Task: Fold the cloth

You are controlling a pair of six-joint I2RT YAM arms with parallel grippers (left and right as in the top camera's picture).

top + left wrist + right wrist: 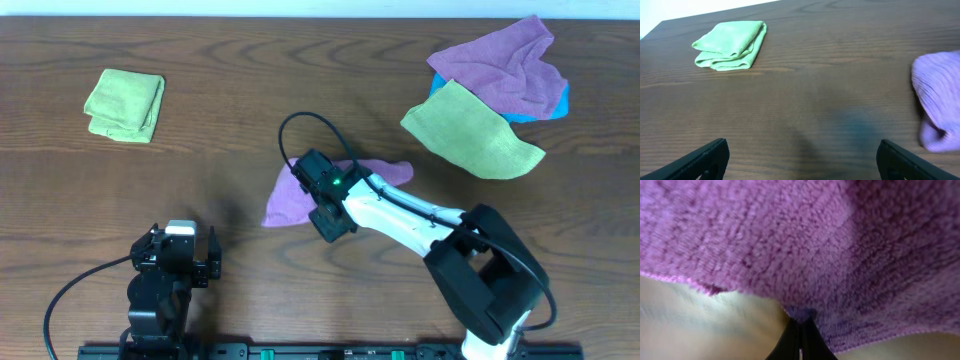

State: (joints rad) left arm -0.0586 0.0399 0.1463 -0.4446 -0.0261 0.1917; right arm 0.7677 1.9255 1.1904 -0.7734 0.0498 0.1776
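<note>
Plainly, right end effector point(800, 326) pinches the cloth point(287, 200); left end effector point(802, 149) gapes wide.

From overhead the right gripper point(325, 195) and its arm point(400, 215) cover the middle of the cloth point(285, 200), the left wrist view's right edge cuts it off, the right wrist view blurs its pile, and well up and right of the cloth a blue item point(562, 100) lies mostly hidden under a rumpled purple cloth point(500, 65).
</note>
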